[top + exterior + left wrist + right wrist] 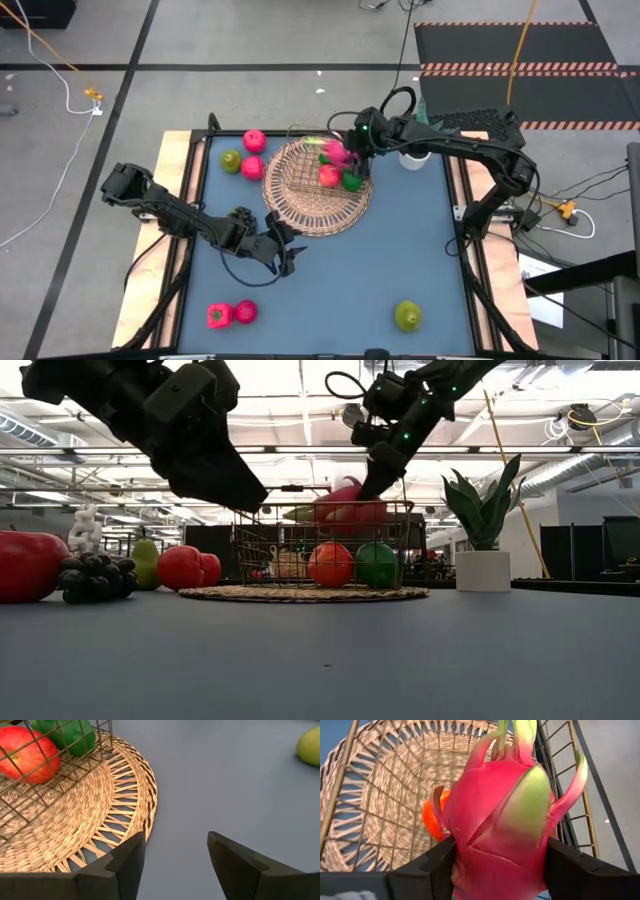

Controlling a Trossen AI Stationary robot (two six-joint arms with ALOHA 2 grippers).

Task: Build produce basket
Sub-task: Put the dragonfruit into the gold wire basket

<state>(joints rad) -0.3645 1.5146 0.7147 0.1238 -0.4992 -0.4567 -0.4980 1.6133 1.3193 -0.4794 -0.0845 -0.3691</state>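
The round wicker basket (pixel 300 215) with its wire frame (pixel 250 550) lies at the table's far middle. A red fruit (pixel 328 176) and a green one (pixel 352 182) sit inside the frame. My right gripper (pixel 348 155) hovers over the frame's far right corner, opening around a pink dragon fruit (pixel 495 820). My left gripper (pixel 175 855) stands open just off the basket's near rim (pixel 142 795), nothing between its fingers. More produce lies loose on the table. My right gripper has the dragon fruit's body (pixel 470 855) between its two fingers (pixel 432 867), one on each side. The fingers slant down from the table's right far side. The fruit hangs at the level of the frame's top edge (pixel 345 508), its green-tipped leaves pointing away from the gripper.
Two pink-red fruits (pixel 254 141) and a green one (pixel 231 161) lie left of the basket. Two pink pieces (pixel 232 315) and a green pear (pixel 407 316) lie near the front edge. Dark grapes (pixel 95 575) show in the low view. A potted plant (pixel 483 570) stands far right.
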